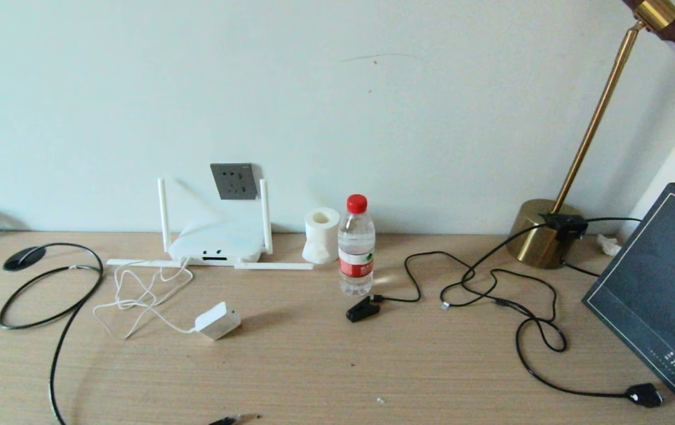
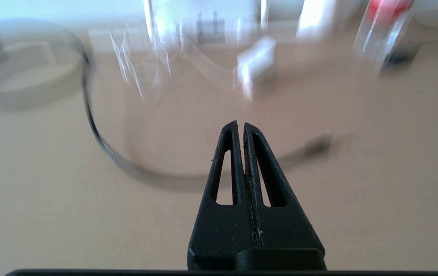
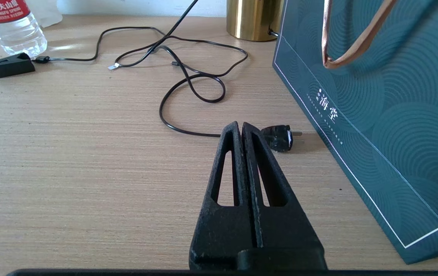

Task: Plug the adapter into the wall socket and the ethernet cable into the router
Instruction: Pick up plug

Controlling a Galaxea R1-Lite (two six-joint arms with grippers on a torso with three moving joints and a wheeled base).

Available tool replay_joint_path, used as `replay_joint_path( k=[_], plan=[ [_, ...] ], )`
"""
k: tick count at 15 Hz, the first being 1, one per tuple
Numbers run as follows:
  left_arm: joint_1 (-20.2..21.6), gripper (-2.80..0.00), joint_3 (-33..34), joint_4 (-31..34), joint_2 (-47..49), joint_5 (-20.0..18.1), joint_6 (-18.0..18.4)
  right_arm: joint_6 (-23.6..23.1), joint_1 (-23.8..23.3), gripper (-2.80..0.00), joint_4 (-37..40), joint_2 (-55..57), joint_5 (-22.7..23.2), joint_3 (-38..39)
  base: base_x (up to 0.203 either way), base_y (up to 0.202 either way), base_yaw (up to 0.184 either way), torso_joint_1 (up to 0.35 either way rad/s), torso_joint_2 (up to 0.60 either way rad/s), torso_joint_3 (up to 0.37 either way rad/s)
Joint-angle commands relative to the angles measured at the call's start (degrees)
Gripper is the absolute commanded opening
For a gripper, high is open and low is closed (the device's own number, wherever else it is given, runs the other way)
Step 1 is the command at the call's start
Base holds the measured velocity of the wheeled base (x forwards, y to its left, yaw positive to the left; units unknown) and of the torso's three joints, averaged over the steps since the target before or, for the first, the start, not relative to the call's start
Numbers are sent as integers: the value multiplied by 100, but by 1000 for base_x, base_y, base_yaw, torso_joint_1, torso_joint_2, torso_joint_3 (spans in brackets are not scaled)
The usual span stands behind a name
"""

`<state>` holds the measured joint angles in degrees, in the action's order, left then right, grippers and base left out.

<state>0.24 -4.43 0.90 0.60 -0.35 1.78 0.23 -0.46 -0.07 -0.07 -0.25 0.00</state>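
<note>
Wooden desk against a pale wall, nothing plugged in yet.
My left gripper (image 2: pixel 240 124) and right gripper (image 3: pixel 240 124) are both clenched, empty; adapter (image 1: pixel 217 320) lies near the router (image 1: pixel 215 244), wall socket (image 1: pixel 234 180) bare, ethernet cable (image 1: pixel 54 295) loose at left.

White router (image 1: pixel 214 245) and white adapter (image 1: pixel 218 320) lie on the pale wood-grain table (image 1: pixel 313 366); the wall socket (image 1: pixel 234 181) is dark grey, the ethernet cable (image 1: pixel 54 307) black, the bottle (image 1: pixel 356 248) red-capped, the bag (image 1: pixel 662 307) teal with ring patterns.
</note>
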Motion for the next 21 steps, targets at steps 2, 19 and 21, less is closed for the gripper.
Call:
replay_joint_path(
  k=[2, 19, 21],
  plan=[
    [-30, -280, -1160, 116, 1032, -200, 89, 4, 2, -280, -1, 7, -1, 0, 0, 0, 0, 0, 0, 0],
    [-826, 0, -4346, 1274, 8349, -2203, 4960, 4, 2, -280, 7, 7, -1, 0, 0, 0, 0, 0, 0, 0],
    [-761, 0, -4430, 1411, 8638, -2013, 5123, 4, 2, -280, -1, 7, -1, 0, 0, 0, 0, 0, 0, 0]
  ],
)
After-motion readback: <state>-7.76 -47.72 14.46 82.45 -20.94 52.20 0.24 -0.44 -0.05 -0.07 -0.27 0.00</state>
